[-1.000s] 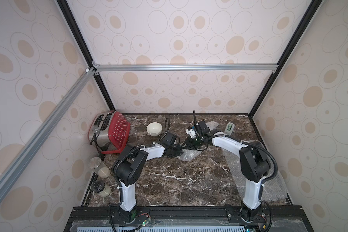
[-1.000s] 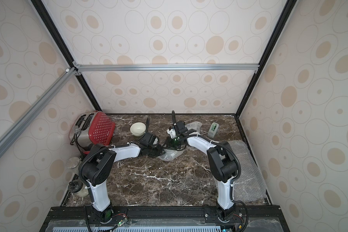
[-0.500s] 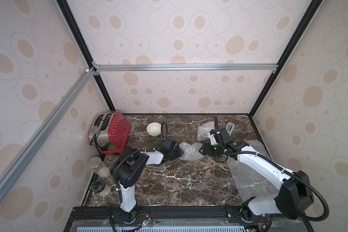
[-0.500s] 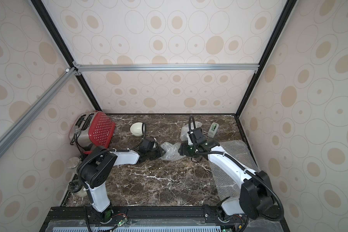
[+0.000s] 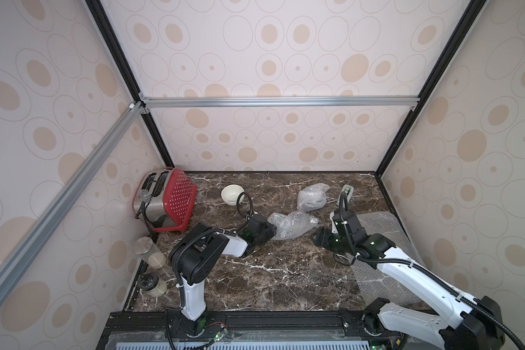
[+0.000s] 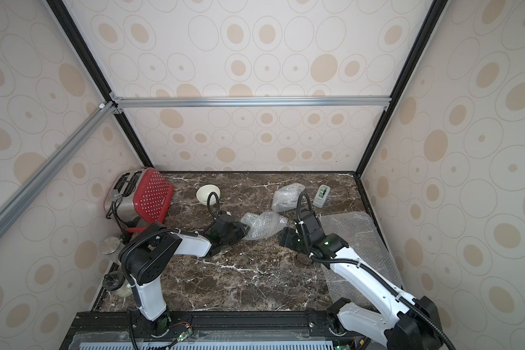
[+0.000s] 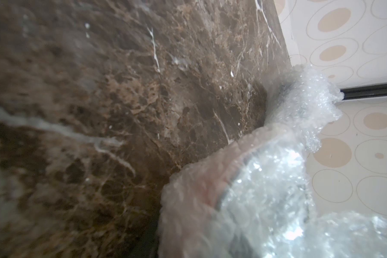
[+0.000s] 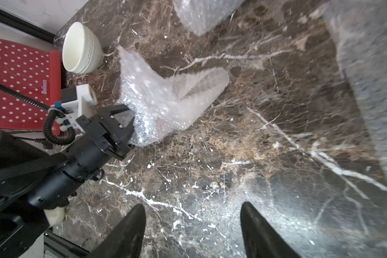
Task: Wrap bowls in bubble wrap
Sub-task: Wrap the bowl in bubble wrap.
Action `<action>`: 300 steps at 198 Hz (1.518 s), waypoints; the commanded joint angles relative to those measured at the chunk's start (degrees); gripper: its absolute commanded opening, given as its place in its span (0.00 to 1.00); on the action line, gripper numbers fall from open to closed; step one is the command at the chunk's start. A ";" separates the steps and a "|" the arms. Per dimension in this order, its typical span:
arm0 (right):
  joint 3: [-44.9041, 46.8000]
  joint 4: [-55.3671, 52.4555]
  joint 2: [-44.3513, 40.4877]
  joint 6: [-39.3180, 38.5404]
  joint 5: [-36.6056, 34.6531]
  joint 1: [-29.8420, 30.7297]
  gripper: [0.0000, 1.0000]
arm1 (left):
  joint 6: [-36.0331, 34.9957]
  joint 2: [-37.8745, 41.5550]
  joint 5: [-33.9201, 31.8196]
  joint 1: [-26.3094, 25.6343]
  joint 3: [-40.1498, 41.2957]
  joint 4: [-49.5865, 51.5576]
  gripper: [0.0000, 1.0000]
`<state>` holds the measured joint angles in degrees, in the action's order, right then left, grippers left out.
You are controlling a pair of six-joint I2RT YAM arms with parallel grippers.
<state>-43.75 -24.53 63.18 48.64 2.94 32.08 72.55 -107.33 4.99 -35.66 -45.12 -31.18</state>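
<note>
Underneath, brown marble tabletop meets spotted walls.

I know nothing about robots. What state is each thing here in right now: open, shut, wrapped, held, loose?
plain cream-white ceramic bowl: upright, unwrapped, untouched.
crumpled clear bubble-wrap bundle in the middle: gripped at one end; contents unclear.
left gripper: shut on that bundle.
right gripper: open, empty.
crumpled bubble-wrap bundle at the back: lying free.
flat bubble-wrap sheet: spread out beneath the right arm.
two glass jars: lids on.
</note>
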 commanded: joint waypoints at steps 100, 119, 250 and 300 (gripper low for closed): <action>-3.27 18.90 14.08 5.02 -10.81 -1.97 0.61 | 3.27 -0.69 -3.68 -0.64 1.43 -0.88 0.35; -2.86 20.36 14.72 4.86 -10.00 -3.20 0.55 | 3.21 -0.71 -3.56 -0.64 1.33 -0.90 0.35; -5.98 18.98 17.38 2.84 -7.35 -6.58 0.68 | 1.91 -0.16 -3.05 -0.73 0.14 0.18 0.35; -8.58 19.92 20.43 2.83 -4.79 -6.54 0.59 | 1.64 0.29 -2.80 -0.75 0.16 0.45 0.35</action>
<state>-50.43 -4.91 82.30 51.31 -2.74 25.41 74.76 -107.46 3.55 -36.16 -44.49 -32.77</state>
